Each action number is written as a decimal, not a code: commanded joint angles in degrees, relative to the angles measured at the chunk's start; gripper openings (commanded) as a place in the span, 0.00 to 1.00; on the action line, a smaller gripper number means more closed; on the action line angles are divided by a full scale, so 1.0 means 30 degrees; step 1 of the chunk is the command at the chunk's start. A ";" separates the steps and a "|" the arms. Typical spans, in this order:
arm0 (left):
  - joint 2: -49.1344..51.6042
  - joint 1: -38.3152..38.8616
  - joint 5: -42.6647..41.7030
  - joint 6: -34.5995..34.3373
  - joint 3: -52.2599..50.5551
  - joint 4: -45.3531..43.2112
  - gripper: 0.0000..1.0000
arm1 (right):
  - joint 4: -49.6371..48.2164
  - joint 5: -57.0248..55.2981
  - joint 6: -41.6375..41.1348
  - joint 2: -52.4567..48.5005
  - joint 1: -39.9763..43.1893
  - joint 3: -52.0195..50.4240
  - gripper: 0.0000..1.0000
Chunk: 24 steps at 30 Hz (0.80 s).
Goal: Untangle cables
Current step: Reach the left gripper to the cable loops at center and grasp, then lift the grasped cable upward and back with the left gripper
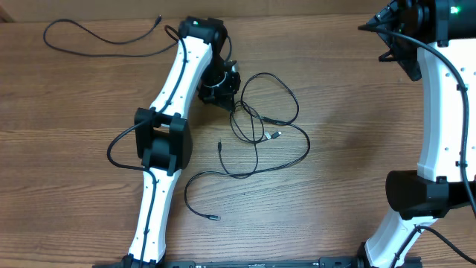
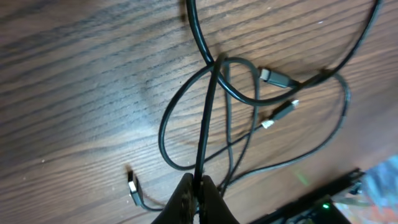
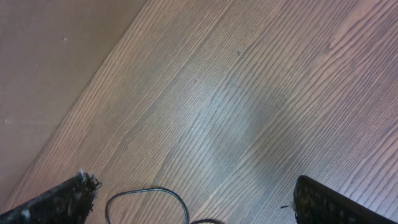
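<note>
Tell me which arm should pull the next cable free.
Left. The left hand is shut on a cable at the edge of the tangle. The right hand stands open near the table edge, away from it.

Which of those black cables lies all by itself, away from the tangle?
The lone cable at the table's far left corner: it crosses no other. The tangled cables overlap in loops mid-table.

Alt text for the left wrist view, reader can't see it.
The left gripper is shut on one strand of the tangled black cables at the bottom edge. Beyond, cords cross in loops on the wooden table, three plug ends loose.
</note>
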<state>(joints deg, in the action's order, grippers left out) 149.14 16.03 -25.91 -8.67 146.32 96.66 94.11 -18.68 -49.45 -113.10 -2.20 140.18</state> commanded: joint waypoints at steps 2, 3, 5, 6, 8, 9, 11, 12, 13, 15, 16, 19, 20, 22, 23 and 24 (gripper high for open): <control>-0.3177 -0.0903 -0.1311 -0.0080 -0.0058 0.0051 0.04 | -0.0044 -0.0321 0.0073 0.0007 0.0044 0.0182 1.00; -0.3534 -0.0991 -0.1333 -0.0073 -0.0058 0.0044 0.04 | -0.0044 -0.0321 0.0073 0.0007 0.0044 0.0182 1.00; -0.4401 -0.1173 -0.1333 -0.0095 -0.0058 -0.0029 0.04 | -0.0044 -0.0321 0.0073 0.0007 0.0044 0.0182 1.00; -0.4750 -0.1231 -0.1341 -0.0211 -0.0058 -0.0117 0.04 | -0.0044 -0.0321 0.0073 0.0007 0.0044 0.0182 1.00; -0.5370 -0.1348 -0.1464 -0.0270 -0.0058 -0.0233 0.04 | -0.0044 -0.0321 0.0073 0.0007 0.0044 0.0182 1.00; -0.5610 -0.1392 -0.1690 -0.0262 -0.0058 -0.0262 0.04 | -0.0044 -0.0321 0.0073 0.0007 0.0044 0.0182 1.00; -0.6200 -0.1537 -0.2390 -0.0248 -0.0058 -0.0437 0.04 | -0.0044 -0.0321 0.0073 0.0007 0.0044 0.0182 1.00; -0.6477 -0.1632 -0.2856 -0.0240 -0.0058 -0.0619 0.04 | -0.0044 -0.0321 0.0073 0.0007 0.0044 0.0182 1.00; -0.6805 -0.1727 -0.3534 -0.0211 -0.0058 -0.0918 0.04 | -0.0044 -0.0321 0.0073 0.0007 0.0044 0.0182 1.00; -0.7621 -0.1953 -0.6790 0.0379 -0.0058 -0.2208 0.04 | -0.0044 -0.0321 0.0073 0.0007 0.0044 0.0182 1.00; -0.7919 -0.2018 -0.8429 0.0627 -0.0058 -0.2812 0.04 | -0.0044 -0.0321 0.0073 0.0007 0.0044 0.0182 1.00; -0.8881 -0.2229 -1.3814 0.0656 -0.0058 -0.5362 0.04 | -0.0044 -0.0321 0.0080 0.0007 0.0044 0.0182 1.00; -0.9180 -0.2302 -1.5161 0.0321 -0.0058 -0.6390 0.04 | -0.0044 -0.0321 0.0073 0.0007 0.0044 0.0182 1.00; -0.9894 -0.2455 -1.6742 -0.1719 -0.0058 -0.8925 0.04 | -0.0044 -0.0321 0.0073 0.0007 0.0044 0.0182 1.00; -1.0346 -0.2477 -1.6801 -0.3286 -0.0058 -1.0448 0.04 | -0.0044 -0.0321 0.0073 0.0007 0.0044 0.0182 1.00; -1.0681 -0.2499 -1.6786 -0.4116 -0.0058 -1.1540 0.04 | -0.0044 -0.0321 0.0073 0.0007 0.0044 0.0182 1.00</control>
<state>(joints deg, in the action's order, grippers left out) 123.85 9.21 -63.61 -11.35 145.43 68.42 94.15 -18.65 -49.45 -113.10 -2.20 140.18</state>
